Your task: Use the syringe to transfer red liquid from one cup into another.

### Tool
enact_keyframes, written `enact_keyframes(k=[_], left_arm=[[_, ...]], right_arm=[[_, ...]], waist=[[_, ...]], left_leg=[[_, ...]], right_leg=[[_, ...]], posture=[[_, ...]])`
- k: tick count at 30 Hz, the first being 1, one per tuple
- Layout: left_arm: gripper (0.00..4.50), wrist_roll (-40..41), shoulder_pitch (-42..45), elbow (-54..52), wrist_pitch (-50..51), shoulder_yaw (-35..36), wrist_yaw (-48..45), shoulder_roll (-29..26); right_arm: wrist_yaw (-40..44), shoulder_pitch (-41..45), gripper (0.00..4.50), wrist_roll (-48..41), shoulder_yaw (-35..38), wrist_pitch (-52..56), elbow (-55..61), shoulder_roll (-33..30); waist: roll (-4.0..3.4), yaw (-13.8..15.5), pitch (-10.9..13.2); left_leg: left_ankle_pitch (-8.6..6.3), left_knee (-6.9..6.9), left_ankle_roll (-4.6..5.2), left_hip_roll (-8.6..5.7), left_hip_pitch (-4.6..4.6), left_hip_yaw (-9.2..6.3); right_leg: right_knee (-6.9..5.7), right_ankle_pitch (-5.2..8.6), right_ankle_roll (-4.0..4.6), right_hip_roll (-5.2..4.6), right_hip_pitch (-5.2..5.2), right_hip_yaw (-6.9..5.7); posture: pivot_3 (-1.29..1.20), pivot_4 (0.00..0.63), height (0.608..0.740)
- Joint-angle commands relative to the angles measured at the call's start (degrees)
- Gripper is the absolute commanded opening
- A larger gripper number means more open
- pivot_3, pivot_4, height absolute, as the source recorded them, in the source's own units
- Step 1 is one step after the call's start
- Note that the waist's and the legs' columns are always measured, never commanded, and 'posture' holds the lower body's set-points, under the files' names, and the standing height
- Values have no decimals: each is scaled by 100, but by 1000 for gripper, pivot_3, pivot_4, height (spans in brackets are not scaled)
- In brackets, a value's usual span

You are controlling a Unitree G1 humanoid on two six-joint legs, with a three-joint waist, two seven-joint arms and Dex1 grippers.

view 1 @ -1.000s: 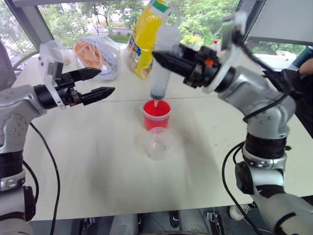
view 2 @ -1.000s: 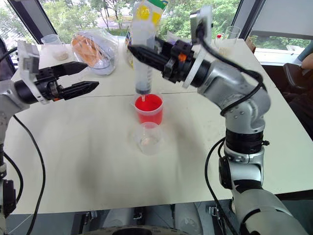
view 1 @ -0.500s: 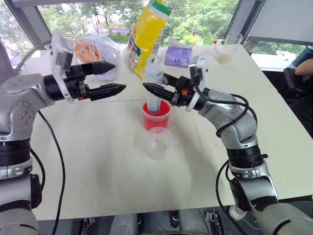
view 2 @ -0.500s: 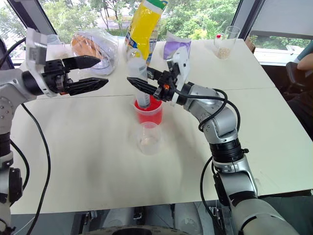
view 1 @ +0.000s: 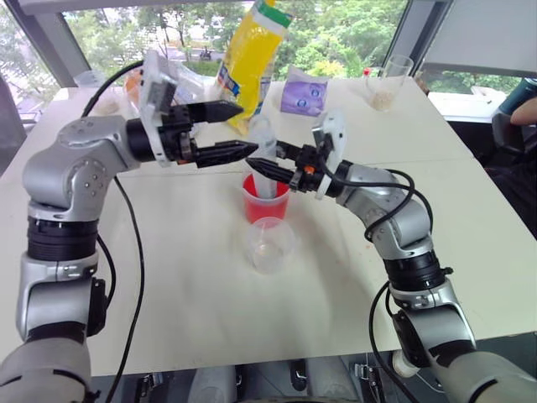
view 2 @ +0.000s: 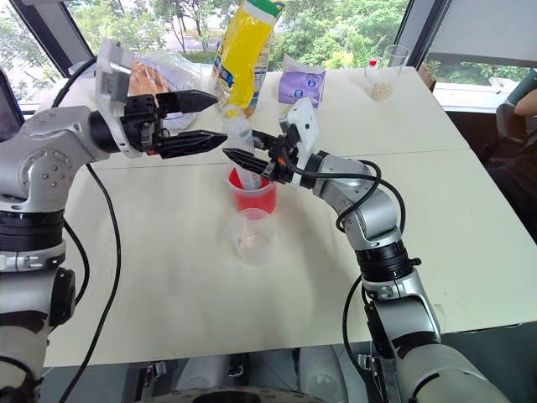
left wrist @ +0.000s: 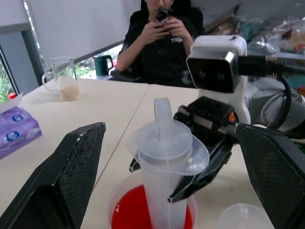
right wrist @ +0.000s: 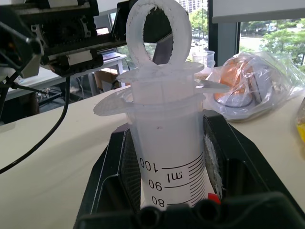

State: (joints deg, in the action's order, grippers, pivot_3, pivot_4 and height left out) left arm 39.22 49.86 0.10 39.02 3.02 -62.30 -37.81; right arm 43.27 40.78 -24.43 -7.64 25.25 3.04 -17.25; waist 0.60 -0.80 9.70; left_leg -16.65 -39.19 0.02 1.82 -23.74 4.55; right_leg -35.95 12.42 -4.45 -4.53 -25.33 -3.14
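I'm looking down at a pale cream table (view 1: 168,285) w/ a seam running across its middle. Near centre sits a cup of red liquid (view 1: 265,200), and just in front of it, nearly touching, a smaller clear cup (view 1: 268,244). Toward the far edge: a tall yellow bag (view 1: 249,59) standing upright, a purple tissue pack (view 1: 304,91) beside it, a clear plastic bag w/ orange contents (view 2: 159,80) on the left, and a glass w/ beige granules (view 1: 388,82) at far right.
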Motion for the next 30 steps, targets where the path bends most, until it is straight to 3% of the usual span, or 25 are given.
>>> enact_keyframes(k=[1,4,7,13,30], left_arm=[[4500,-39,219,71,-100,45,21,106],[4500,-165,248,158,-163,-29,48,237],[3187,-295,251,200,-182,-105,77,330],[36,-450,252,280,-200,-228,63,444],[36,-286,871,401,-139,149,303,612]], right_arm=[[29,47,1425,3,45,-77,160,46],[46,40,1425,43,35,-66,186,37],[49,37,1425,49,43,-41,209,39],[42,74,1425,65,48,12,238,48],[97,-84,1425,172,-110,25,57,182]], waist=[[0,0,0],[0,4,0],[0,3,0],[0,2,0],[1,2,0]], left_leg=[[0,-1,0,0,2,0],[2,-2,-1,0,5,-1],[2,-2,-2,0,5,-1],[2,-3,-1,0,6,-1],[3,-3,-2,-1,7,-1]], right_leg=[[-3,0,0,0,0,1],[-7,0,0,0,1,3],[-8,0,0,0,1,3],[-9,0,0,0,1,4],[-10,0,0,0,1,5]], posture=[[0,150,740],[0,150,740],[0,150,740],[0,150,740],[0,150,740]])
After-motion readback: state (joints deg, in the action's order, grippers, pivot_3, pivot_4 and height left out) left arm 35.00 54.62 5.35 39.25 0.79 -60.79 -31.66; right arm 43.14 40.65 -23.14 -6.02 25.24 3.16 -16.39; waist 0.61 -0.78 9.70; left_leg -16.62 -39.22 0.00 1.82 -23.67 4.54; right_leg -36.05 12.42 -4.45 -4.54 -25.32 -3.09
